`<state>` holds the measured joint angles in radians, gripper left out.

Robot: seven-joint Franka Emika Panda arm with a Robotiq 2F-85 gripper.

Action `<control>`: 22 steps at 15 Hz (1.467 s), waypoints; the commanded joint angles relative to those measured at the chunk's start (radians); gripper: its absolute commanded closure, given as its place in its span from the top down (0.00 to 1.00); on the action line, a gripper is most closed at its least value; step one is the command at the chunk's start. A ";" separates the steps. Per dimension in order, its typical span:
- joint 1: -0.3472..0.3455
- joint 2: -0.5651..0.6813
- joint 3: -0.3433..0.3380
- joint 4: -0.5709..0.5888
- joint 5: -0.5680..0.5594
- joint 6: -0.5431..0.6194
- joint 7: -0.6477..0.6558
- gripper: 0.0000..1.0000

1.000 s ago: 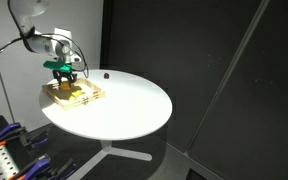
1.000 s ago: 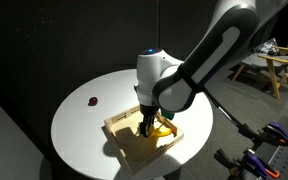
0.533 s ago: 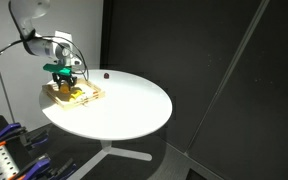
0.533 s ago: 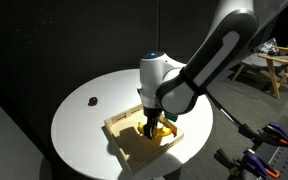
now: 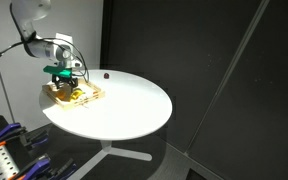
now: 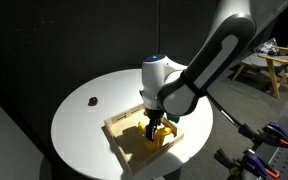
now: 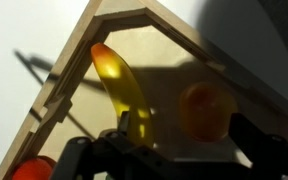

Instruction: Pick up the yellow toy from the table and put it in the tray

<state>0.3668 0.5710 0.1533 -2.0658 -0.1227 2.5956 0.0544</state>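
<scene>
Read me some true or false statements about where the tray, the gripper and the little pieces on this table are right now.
1. The gripper is above the tray. True.
2. The small dark bead lies in the tray. False: it sits on the bare table, apart from the tray.
3. The tray sits in the middle of the table. False: it is near the table's edge.
4. A round orange piece is in the tray. True.
5. The yellow toy is out on the bare table. False: the wrist view shows it within the tray's rim.
</scene>
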 commanded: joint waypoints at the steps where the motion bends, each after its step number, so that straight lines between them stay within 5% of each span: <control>1: -0.006 -0.026 -0.004 -0.017 -0.014 0.009 0.013 1.00; 11: 0.002 -0.172 -0.070 -0.079 -0.012 -0.073 0.183 1.00; 22: -0.076 -0.413 -0.022 -0.167 0.041 -0.372 0.175 1.00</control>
<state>0.3303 0.2505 0.1017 -2.1903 -0.1171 2.3065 0.2538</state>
